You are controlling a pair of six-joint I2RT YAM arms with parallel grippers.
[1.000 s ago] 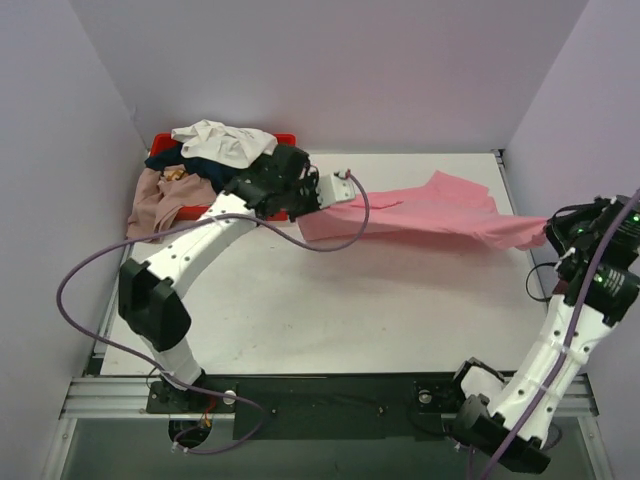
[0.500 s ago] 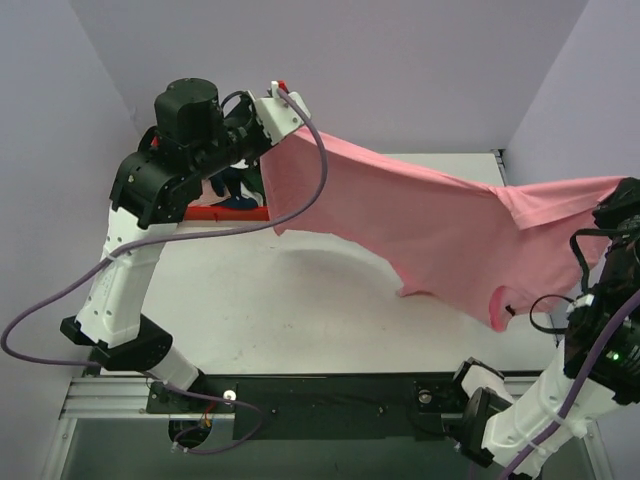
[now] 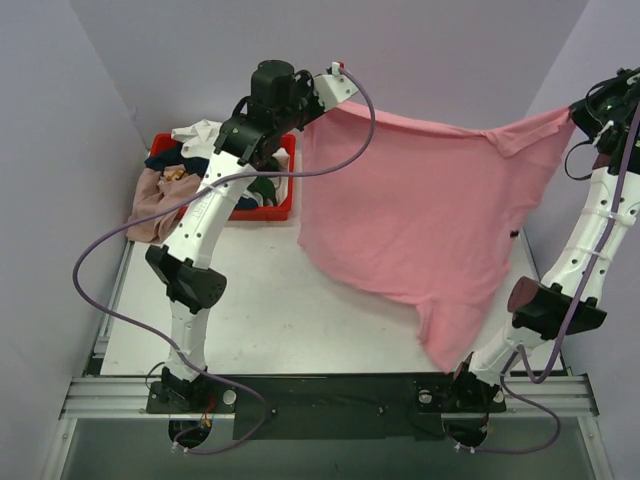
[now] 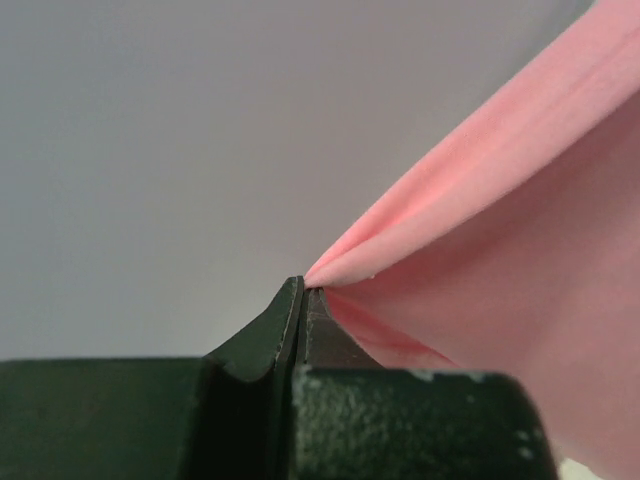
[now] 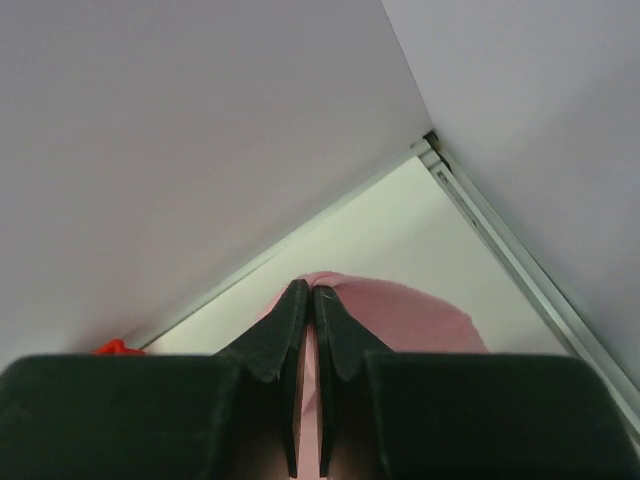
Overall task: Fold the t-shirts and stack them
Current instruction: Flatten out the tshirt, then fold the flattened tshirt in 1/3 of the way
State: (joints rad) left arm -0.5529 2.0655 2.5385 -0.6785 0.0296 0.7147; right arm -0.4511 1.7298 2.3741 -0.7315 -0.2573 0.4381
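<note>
The bright pink t-shirt [image 3: 420, 220] hangs spread in the air between my two raised arms, its lower hem trailing near the table's front. My left gripper [image 3: 322, 103] is shut on its upper left corner; the left wrist view shows the shut gripper [image 4: 303, 290] pinching pink cloth [image 4: 500, 250]. My right gripper [image 3: 578, 108] is shut on the upper right corner; the right wrist view shows the gripper [image 5: 308, 292] closed on pink cloth [image 5: 400, 315]. Other t-shirts, white [image 3: 200, 135], navy [image 3: 165, 158] and dusty mauve [image 3: 150, 200], lie heaped at the back left.
A red plastic tray [image 3: 270, 205] at the back left holds the heap of shirts, with the mauve one spilling over its left side. The white table [image 3: 260, 310] lies below the hanging shirt. Grey walls enclose the left, back and right.
Both arms have risen and spread, lifting the pink t-shirt from near the table into a wide hanging sheet. The left arm swung up and back; the right arm rose to the back right corner.
</note>
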